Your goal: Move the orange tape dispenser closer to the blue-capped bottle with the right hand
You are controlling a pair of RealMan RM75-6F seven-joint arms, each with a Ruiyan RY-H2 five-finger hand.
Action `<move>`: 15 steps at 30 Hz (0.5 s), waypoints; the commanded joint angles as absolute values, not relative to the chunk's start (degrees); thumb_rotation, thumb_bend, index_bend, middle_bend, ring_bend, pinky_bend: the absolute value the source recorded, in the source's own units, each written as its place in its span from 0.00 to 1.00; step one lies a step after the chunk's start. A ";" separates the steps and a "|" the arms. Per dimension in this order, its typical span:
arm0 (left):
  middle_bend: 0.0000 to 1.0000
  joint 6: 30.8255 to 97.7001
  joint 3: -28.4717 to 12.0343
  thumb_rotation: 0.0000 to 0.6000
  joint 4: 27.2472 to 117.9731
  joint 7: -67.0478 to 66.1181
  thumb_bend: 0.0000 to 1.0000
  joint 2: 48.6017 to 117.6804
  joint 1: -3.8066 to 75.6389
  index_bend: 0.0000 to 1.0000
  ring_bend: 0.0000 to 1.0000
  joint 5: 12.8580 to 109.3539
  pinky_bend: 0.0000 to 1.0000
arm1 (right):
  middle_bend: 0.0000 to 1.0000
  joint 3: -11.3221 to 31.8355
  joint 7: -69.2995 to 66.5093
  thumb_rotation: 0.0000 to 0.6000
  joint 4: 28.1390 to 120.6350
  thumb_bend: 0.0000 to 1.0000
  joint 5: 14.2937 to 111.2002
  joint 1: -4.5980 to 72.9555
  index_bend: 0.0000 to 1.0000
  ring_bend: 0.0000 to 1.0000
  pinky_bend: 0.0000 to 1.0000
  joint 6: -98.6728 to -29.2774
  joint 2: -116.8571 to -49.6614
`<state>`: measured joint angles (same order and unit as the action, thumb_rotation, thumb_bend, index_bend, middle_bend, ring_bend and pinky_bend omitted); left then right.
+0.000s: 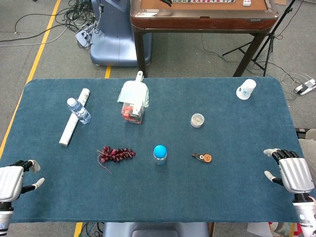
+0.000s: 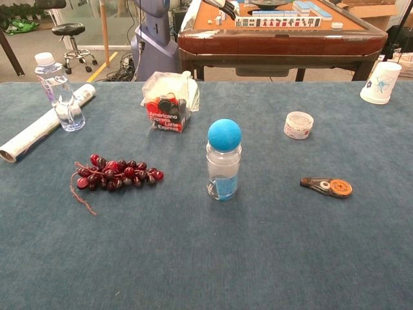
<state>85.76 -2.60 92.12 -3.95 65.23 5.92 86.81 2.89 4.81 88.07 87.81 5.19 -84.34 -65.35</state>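
The orange tape dispenser (image 1: 203, 157) (image 2: 327, 186) lies flat on the blue table, a short way right of the blue-capped bottle (image 1: 160, 153) (image 2: 224, 161), which stands upright near the middle. My right hand (image 1: 291, 169) hovers above the table's right front edge, fingers apart and holding nothing, well right of the dispenser. My left hand (image 1: 15, 179) hovers above the left front edge, also holding nothing. Neither hand shows in the chest view.
A bunch of dark red grapes (image 1: 115, 154) lies left of the bottle. A small round tin (image 1: 197, 120), a paper cup (image 1: 246, 89), a capsule box with a bag (image 1: 133, 105), a water bottle (image 1: 79, 110) and a paper roll (image 1: 74, 117) sit further back.
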 commanded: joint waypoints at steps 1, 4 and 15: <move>0.58 85.33 -2.47 1.00 91.61 -3.80 0.13 65.57 6.14 0.56 0.52 86.86 0.65 | 0.42 2.87 5.20 1.00 88.09 0.09 87.79 5.06 0.38 0.38 0.44 -84.51 -65.37; 0.58 84.97 -2.36 1.00 91.41 -3.85 0.13 65.71 6.20 0.56 0.52 86.68 0.65 | 0.42 3.09 5.13 1.00 88.14 0.14 87.64 5.05 0.38 0.38 0.44 -84.75 -65.48; 0.58 85.04 -2.32 1.00 91.57 -3.21 0.13 65.16 5.86 0.56 0.52 86.08 0.65 | 0.23 2.99 3.52 1.00 83.51 0.01 88.80 7.44 0.29 0.20 0.28 -82.05 -69.64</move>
